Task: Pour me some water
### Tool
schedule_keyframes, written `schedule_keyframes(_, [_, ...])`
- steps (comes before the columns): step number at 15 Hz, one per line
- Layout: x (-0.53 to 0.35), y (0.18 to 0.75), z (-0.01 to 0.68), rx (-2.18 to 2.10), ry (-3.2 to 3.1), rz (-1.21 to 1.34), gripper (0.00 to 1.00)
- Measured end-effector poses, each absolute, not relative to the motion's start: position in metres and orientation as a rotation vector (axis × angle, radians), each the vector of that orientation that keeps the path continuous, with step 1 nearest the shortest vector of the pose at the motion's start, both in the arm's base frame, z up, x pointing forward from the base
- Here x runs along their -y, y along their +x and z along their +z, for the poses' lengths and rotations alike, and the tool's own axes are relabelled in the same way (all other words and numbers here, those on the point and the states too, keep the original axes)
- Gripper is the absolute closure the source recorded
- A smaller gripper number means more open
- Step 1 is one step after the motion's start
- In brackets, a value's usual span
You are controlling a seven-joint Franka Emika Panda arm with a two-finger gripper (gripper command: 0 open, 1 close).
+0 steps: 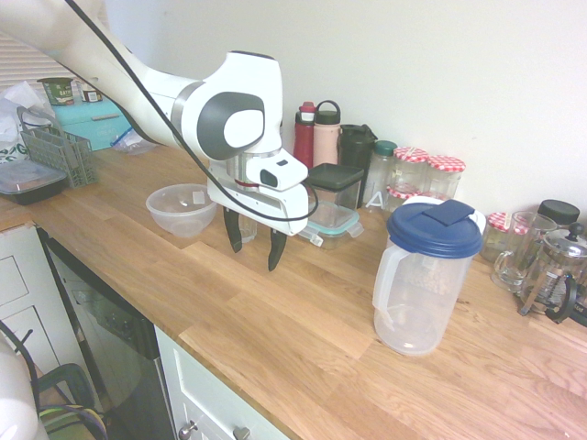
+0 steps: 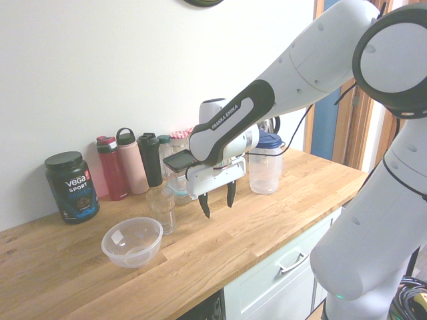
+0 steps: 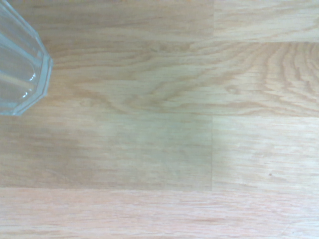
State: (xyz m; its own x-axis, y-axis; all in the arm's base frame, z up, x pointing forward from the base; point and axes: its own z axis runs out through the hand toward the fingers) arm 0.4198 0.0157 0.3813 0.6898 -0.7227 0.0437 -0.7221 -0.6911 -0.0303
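Note:
A tall translucent pitcher (image 1: 420, 291) with a navy-blue lid stands upright on the wooden counter (image 1: 303, 339); the water in it is too clear to make out. The same pitcher (image 2: 265, 167) shows behind the arm in the second exterior view. My gripper (image 1: 255, 255) hangs open and empty a little above the counter, well to the side of the pitcher and apart from it. A clear drinking glass (image 2: 162, 209) stands close beside the gripper (image 2: 218, 207), and its faceted side (image 3: 20, 64) shows in the wrist view. A clear plastic bowl (image 2: 132, 241) sits just past the glass.
Along the wall stand bottles (image 1: 316, 133), red-checked jars (image 1: 410, 174), a lidded food container (image 1: 332, 220), a glass mug (image 1: 518, 252) and a French press (image 1: 559, 266). A dark protein tub (image 2: 72, 187) stands at one end. A dish rack (image 1: 60, 151) is at the far counter end.

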Motion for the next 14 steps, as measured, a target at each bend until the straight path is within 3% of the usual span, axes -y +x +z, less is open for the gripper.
schedule_keyframes(3, [-0.014,0.419,0.386,-1.231,-2.878,-0.093,0.0])
schedule_keyframes(6, [-0.007,0.411,0.431,-1.24,-2.875,-0.152,0.0])
schedule_keyframes(10, [0.048,0.384,0.518,-1.383,-2.792,-0.205,0.0])
schedule_keyframes(14, [0.122,0.357,0.557,-1.447,-2.723,-0.299,0.0])
